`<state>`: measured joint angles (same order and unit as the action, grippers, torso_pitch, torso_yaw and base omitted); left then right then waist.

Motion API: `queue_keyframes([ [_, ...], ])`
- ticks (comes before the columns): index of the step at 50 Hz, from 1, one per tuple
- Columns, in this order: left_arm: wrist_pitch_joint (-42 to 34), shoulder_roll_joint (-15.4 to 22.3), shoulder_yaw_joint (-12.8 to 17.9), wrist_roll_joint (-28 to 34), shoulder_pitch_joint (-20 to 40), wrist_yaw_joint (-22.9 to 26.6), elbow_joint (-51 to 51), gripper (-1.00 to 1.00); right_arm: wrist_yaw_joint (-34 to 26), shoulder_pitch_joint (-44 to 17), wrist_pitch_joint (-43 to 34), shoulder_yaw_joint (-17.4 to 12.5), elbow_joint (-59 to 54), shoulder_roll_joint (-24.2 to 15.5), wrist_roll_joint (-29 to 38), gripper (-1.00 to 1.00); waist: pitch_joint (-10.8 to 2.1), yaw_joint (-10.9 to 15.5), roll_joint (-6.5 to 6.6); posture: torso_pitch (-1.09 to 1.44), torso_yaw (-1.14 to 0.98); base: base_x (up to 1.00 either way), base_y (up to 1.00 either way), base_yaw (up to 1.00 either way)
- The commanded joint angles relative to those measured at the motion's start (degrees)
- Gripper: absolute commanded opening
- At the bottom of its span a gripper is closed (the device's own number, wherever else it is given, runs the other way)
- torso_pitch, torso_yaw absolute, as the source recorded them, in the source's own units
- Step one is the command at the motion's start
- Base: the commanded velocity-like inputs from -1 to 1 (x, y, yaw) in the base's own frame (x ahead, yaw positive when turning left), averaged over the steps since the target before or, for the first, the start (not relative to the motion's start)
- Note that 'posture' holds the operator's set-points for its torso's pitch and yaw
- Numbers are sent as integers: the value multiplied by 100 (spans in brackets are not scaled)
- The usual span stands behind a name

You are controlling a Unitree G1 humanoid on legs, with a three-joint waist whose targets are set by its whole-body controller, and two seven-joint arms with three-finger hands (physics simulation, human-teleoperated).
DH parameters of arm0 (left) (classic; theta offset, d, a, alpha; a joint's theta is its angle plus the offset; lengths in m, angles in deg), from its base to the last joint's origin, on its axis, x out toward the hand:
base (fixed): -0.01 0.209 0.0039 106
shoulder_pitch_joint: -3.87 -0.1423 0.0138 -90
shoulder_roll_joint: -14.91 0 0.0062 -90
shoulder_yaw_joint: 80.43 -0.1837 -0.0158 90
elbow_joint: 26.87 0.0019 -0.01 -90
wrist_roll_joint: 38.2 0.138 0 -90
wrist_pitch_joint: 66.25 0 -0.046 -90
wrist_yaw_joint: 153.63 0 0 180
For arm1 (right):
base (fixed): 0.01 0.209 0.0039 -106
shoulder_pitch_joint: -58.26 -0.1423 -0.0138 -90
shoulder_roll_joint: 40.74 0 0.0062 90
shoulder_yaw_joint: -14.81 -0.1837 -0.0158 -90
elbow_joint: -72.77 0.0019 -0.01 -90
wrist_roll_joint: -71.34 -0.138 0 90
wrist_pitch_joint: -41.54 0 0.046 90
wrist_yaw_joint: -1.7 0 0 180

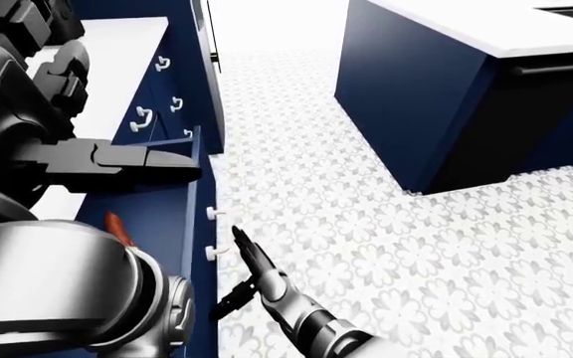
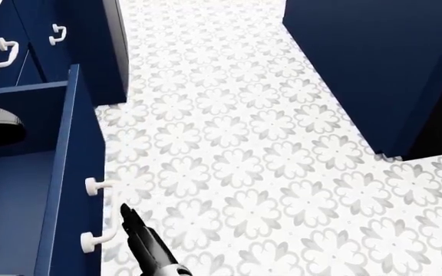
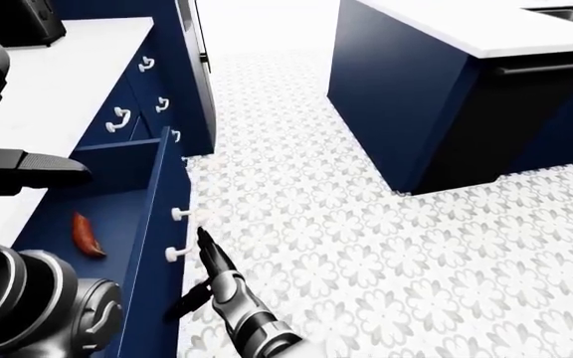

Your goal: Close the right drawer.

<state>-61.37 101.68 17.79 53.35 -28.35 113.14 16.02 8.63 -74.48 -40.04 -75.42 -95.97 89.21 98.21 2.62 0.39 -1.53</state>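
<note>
So over on the far left of the right-eye view the left hand sits up above the open drawer, dark fingers stretched flat out toward the right, not wrapped around anything. Honestly can't tell if it's touching the cabinet edge or just hanging there. Below it, the drawer is pulled out, navy inside, with a small reddish-orange pepper-looking thing lying on its floor. The white countertop runs above and to the left of all that.

Next over, the drawer's white handle sticks out of the drawer face on two posts. The right hand is just to the right of it, fingers straight and pointing up, so it's open, fingertip right beside the handle. Contact is too close to call.

Right of the hand is patterned floor tile, and well beyond that the big navy island at the upper right.
</note>
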Motion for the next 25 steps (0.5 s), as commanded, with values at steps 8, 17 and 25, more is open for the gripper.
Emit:
queue_keyframes([
  [8,70,47,16,28,132,38,-37,100,-184,-20,126,134,30,294,237,100,-118,39,72,0,0,0,0,0],
  [17,71,88,61,54,130,107,-37,100,-181,-3,130,163,31,383,329,100,-113,37,79,0,0,0,0,0],
  [25,82,87,58,98,146,148,-27,100,-227,-127,121,51,43,232,245,100,-108,37,82,0,0,0,0,0],
])
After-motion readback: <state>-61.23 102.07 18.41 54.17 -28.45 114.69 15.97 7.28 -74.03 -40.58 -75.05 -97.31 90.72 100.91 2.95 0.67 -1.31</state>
